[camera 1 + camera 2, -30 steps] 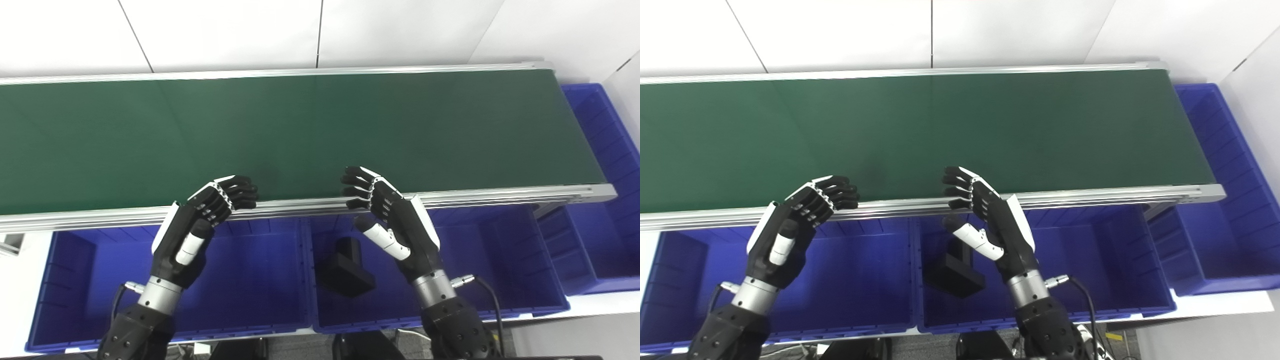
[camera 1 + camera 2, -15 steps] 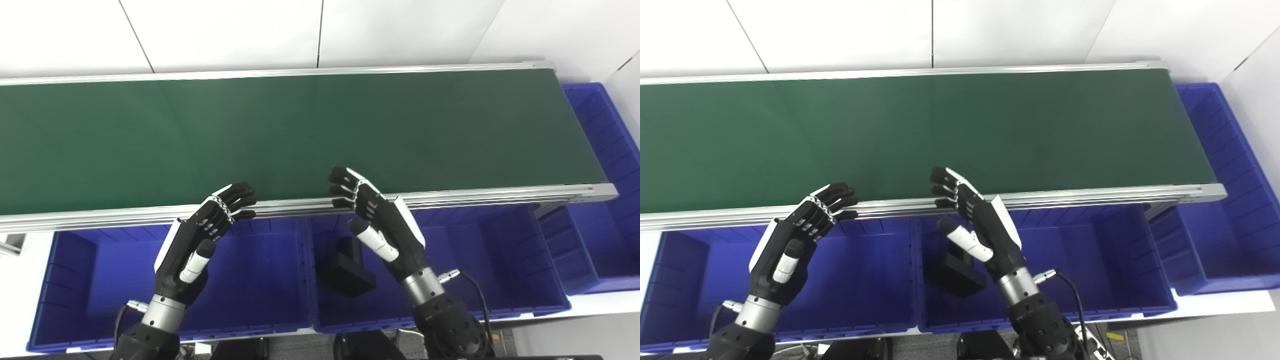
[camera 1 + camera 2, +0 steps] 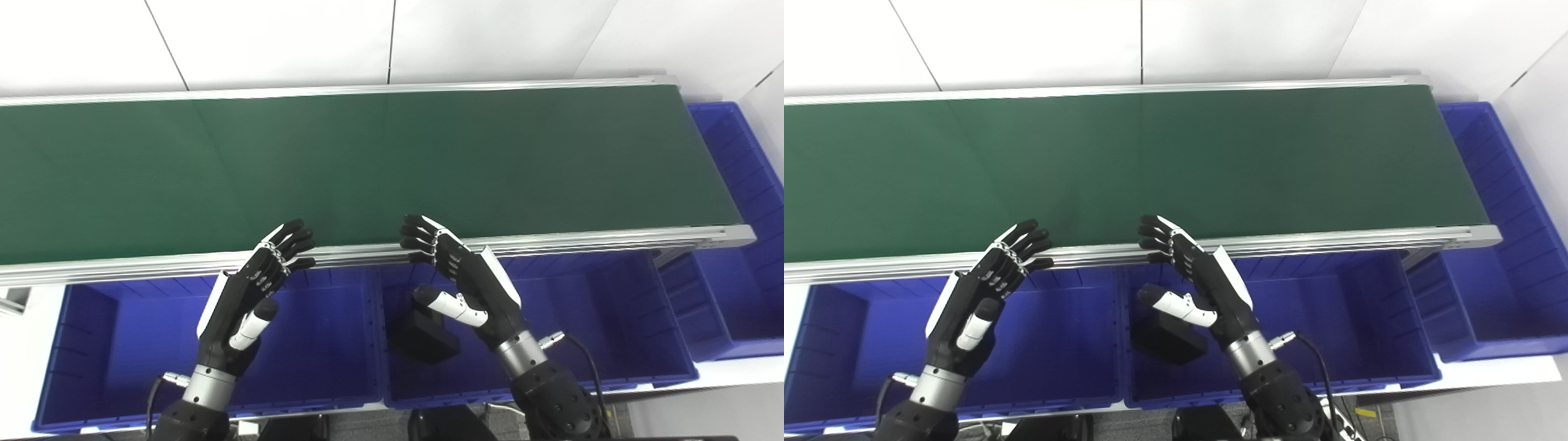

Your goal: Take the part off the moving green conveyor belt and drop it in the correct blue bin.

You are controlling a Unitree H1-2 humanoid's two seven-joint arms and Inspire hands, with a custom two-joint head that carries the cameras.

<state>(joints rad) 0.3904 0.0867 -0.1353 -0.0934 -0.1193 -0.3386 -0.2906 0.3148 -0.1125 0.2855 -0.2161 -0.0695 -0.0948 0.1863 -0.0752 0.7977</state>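
Note:
The green conveyor belt [image 3: 367, 159] runs across the view and carries no part. A black part [image 3: 429, 338] lies in the middle blue bin [image 3: 588, 318], under my right thumb. My left hand [image 3: 254, 288] is open and empty, above the left blue bin [image 3: 122, 343], fingertips at the belt's near rail. My right hand [image 3: 462, 275] is open and empty above the middle bin, fingers spread, thumb stretched out to the left over the black part.
The aluminium near rail [image 3: 582, 239] edges the belt. A third blue bin [image 3: 747, 245] stands at the belt's right end. White wall panels rise behind the belt.
Both hands have drawn back toward me and lowered a little off the belt's edge. Fingers have straightened and spread; my right thumb has swung out to the left.

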